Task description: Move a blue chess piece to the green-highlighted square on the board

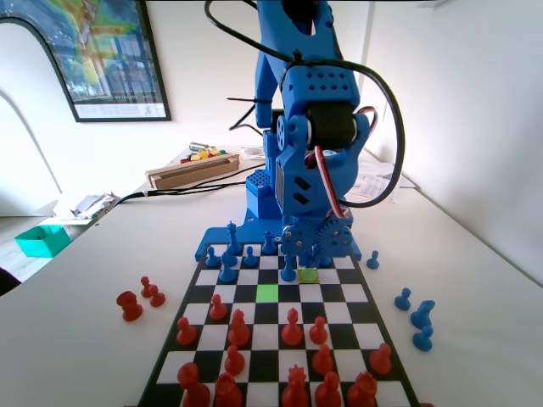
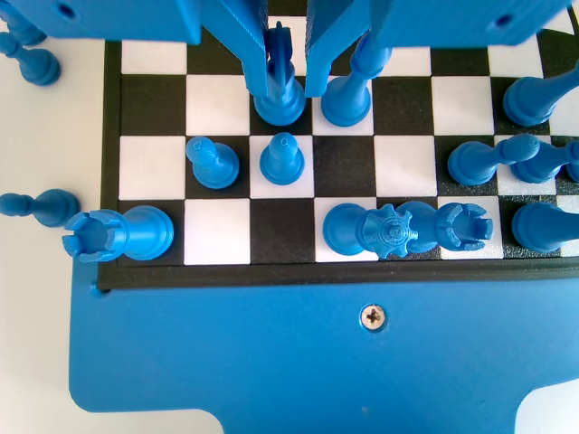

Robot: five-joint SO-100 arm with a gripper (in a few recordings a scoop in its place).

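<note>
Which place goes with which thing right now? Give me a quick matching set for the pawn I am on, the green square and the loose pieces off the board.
Things:
1. blue chess piece
2. green-highlighted square
3. loose red pieces
4. loose blue pieces

Places or states:
A. on the table, left of the board in the fixed view
B. between the fingers, in the wrist view
C. on the table, right of the board in the fixed view
D. bare, no piece on it

Pairs: 1-B, 2-D, 3-A, 4-C
</note>
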